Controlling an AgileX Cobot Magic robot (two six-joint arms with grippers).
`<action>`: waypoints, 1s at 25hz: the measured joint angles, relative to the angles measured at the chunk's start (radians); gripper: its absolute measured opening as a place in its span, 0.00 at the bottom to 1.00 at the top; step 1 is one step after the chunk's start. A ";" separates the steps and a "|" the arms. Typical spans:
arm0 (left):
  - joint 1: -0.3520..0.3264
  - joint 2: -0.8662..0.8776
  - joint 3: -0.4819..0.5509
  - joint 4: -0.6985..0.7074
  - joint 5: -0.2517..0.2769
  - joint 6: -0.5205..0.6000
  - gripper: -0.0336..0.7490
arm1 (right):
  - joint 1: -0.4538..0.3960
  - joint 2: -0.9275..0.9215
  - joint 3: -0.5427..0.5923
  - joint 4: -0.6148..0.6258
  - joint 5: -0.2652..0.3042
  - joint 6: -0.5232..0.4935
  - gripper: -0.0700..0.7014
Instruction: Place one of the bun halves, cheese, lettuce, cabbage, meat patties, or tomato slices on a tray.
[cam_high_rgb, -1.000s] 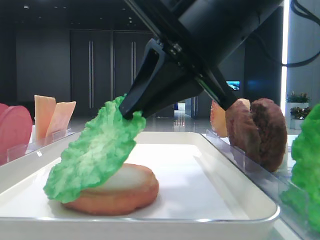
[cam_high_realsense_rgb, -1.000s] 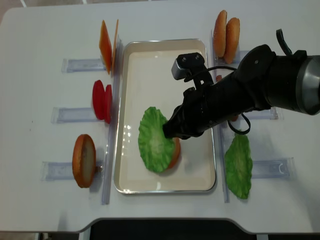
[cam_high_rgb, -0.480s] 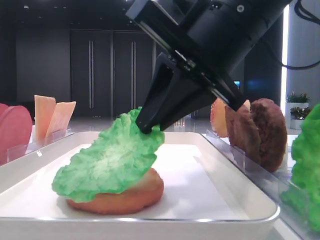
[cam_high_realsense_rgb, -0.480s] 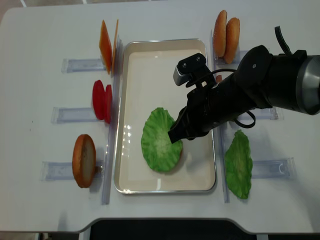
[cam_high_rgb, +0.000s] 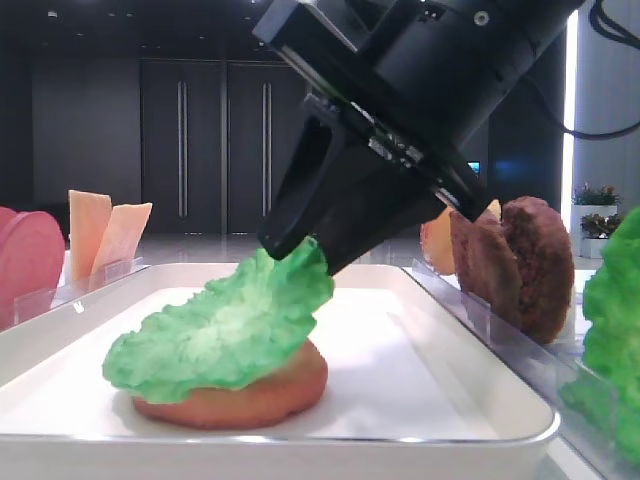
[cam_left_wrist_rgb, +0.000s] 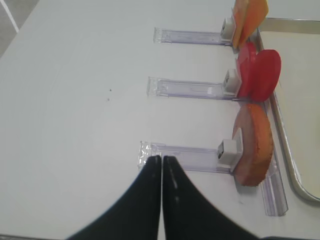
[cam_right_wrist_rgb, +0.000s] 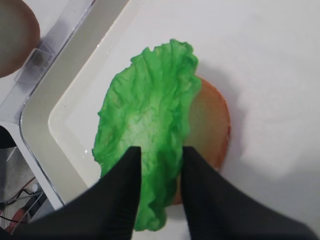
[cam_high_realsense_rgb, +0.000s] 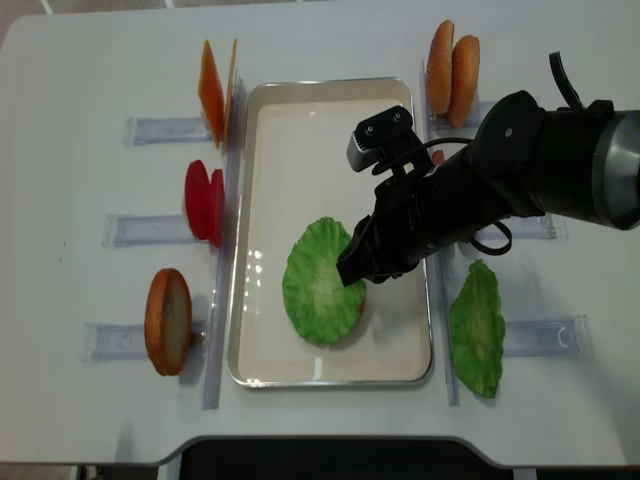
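Now my right claw (cam_right_wrist_rgb: 157, 165) stands released astride the floppy, featherlight lettuce (cam_right_wrist_rgb: 147, 120) draped on the bun half (cam_right_wrist_rgb: 212, 125); its ruffled edge offers the best hold.

Looks like a demo hall or office lobby: dark panelled doors (cam_high_rgb: 205, 150) upper left, potted plants (cam_high_rgb: 597, 195) far right, toy food racked on a white table (cam_high_realsense_rgb: 90, 150).

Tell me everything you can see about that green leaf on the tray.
The lettuce is a bright green toy leaf with ruffled edges and a paler centre, plastic-looking. It lies draped over a bun half inside the white tray, one edge lifted. The right gripper has its two black fingers parted on either side of that raised edge.
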 joint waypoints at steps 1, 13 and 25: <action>0.000 0.000 0.000 0.000 0.000 0.000 0.04 | 0.000 0.000 0.000 0.000 -0.001 0.000 0.41; 0.000 0.000 0.000 0.000 0.000 0.000 0.04 | -0.007 -0.035 0.000 -0.016 -0.014 0.000 0.76; 0.000 0.000 0.000 0.000 0.000 0.000 0.04 | -0.139 -0.266 0.000 -0.063 0.006 0.006 0.77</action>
